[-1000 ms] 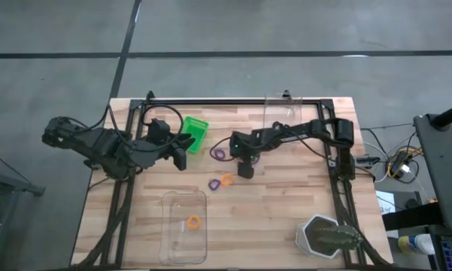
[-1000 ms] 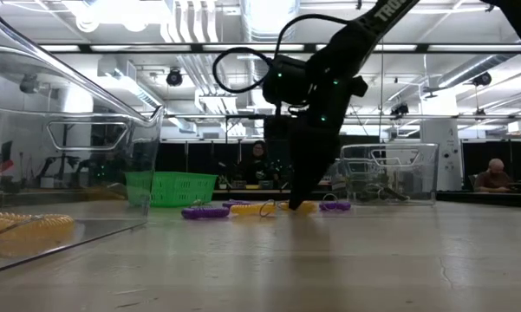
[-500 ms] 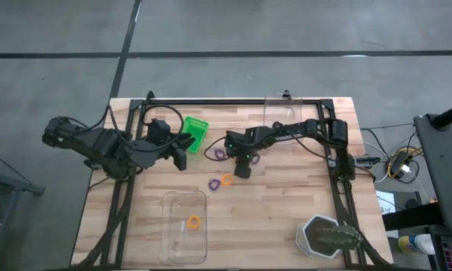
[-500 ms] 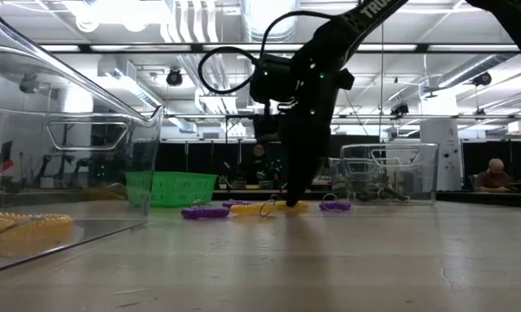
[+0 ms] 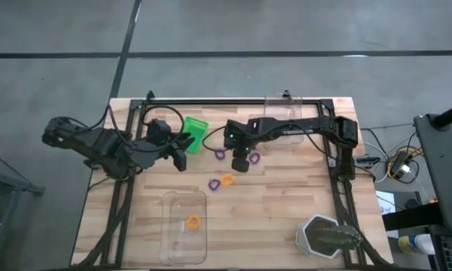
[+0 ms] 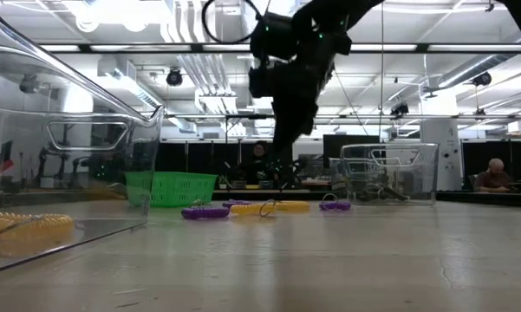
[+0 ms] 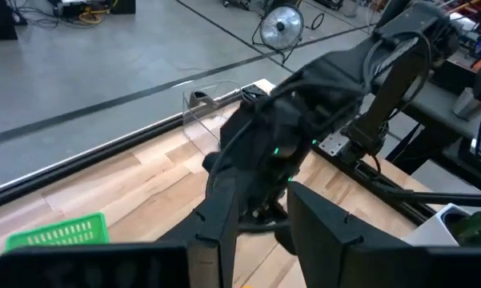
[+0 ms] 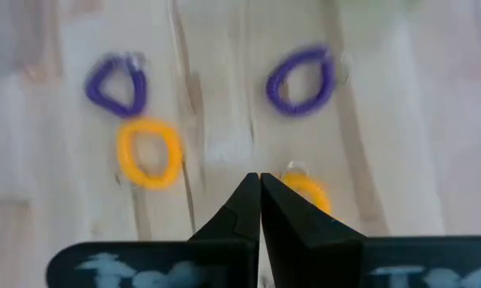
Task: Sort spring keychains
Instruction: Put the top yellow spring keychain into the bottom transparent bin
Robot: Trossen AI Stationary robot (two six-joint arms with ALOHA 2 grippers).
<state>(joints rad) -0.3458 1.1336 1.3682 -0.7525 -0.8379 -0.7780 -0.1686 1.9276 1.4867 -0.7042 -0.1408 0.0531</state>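
Rising off the bench, is it? What has the right tool done in the last second?

It was down among the spring keychains with its fingers spread. Now they are pressed together tip to tip, and in the low view the arm has come up clear of the wood.

Did it bring anything with it?

I doubt it. In the right wrist view nothing shows between the tips. The orange keychain it seems to have gone for sits just beside one finger, and in the low view an orange coil lies flat on the bench under the raised tool.

So a miss?

That is my reading, though the wrist view hides part of that coil behind the finger. If it is a miss, the sorting has gained nothing from this pass and the pick needs doing again.

Where are the rest?

A purple one lies near the green bin. Another purple and an orange lie side by side nearer the middle. One more orange is already inside the near clear tray. The far clear tray looks empty to me.

And the left tool?

Waiting beside the green bin, fingers spread, holding nothing.
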